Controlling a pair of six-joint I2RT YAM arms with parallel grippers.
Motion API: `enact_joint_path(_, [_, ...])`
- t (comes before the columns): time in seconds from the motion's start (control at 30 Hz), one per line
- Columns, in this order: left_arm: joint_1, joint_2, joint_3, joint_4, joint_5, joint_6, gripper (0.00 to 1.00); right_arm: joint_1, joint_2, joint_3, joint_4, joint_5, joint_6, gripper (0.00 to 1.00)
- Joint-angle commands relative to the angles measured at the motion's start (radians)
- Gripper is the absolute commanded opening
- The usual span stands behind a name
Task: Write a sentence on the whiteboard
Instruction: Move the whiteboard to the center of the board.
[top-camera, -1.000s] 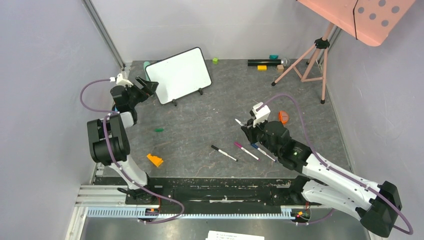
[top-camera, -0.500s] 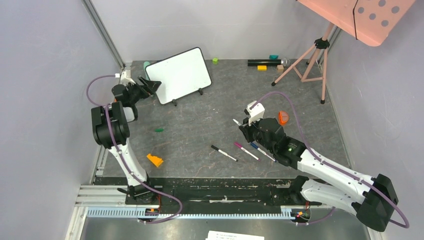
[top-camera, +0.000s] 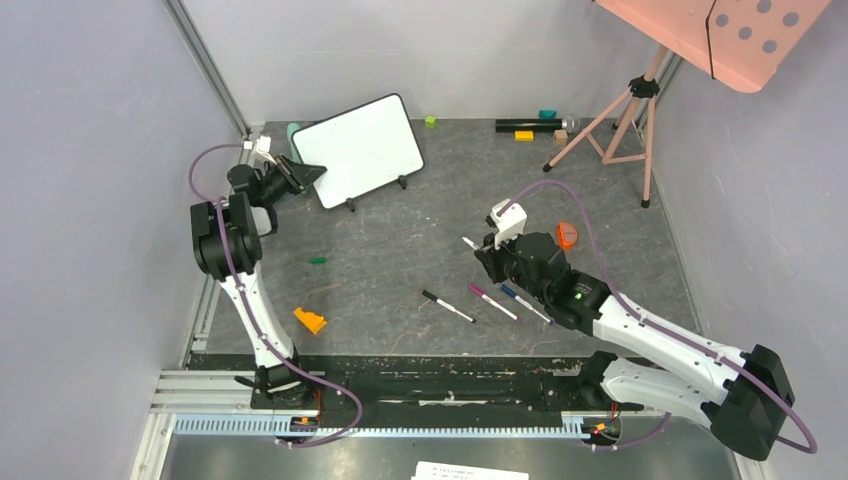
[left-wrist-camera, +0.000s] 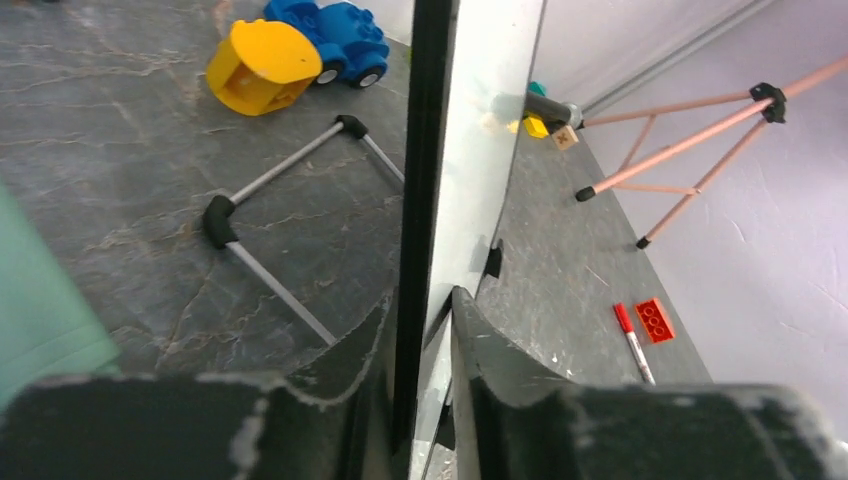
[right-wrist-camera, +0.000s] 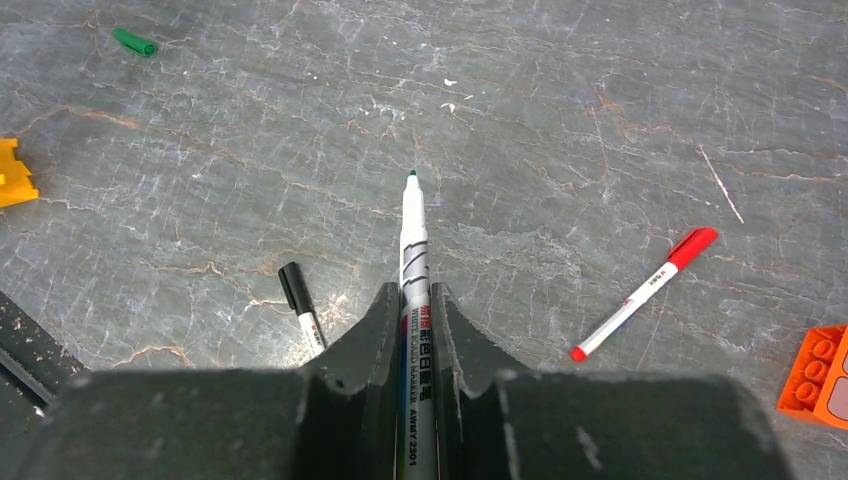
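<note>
The whiteboard (top-camera: 362, 145) stands tilted on its little feet at the back of the table. Its face is plain white and no sentence is in view on it. My left gripper (top-camera: 305, 172) is at the board's lower left edge. In the left wrist view the black frame (left-wrist-camera: 430, 150) runs between the fingers, and the left gripper (left-wrist-camera: 425, 298) is shut on that edge. My right gripper (top-camera: 484, 248) hovers mid-table, shut on an uncapped whiteboard marker (right-wrist-camera: 413, 240). The marker's green tip points away from the gripper, above the bare tabletop.
Black (top-camera: 447, 306), pink (top-camera: 493, 301) and blue (top-camera: 525, 303) markers lie under the right arm. A green cap (top-camera: 318, 260) and an orange piece (top-camera: 309, 320) lie on the left. A tripod (top-camera: 620, 120) holds a pink dotted panel (top-camera: 740, 35) at the back right. A yellow-and-blue toy (left-wrist-camera: 265, 50) sits behind the board.
My left gripper has moved right onto the whiteboard's edge and closed from wide open. My right gripper has drifted slightly left with the marker.
</note>
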Motion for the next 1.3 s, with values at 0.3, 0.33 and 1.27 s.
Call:
enact_joint_path(0.3, [0.000, 0.055, 0.055, 0.065, 0.150, -0.086, 0.02, -0.003, -0.041, 0.037, 0.019, 0.015, 0.004, 0.00])
enact_joint_path(0.33, [-0.001, 0.054, 0.053, 0.067, 0.163, -0.085, 0.02, -0.004, -0.041, 0.040, 0.017, 0.018, 0.003, 0.00])
enact_joint_path(1.27, [-0.131, -0.064, -0.147, 0.563, 0.334, -0.459, 0.02, -0.005, -0.109, 0.000, 0.022, 0.009, 0.044, 0.00])
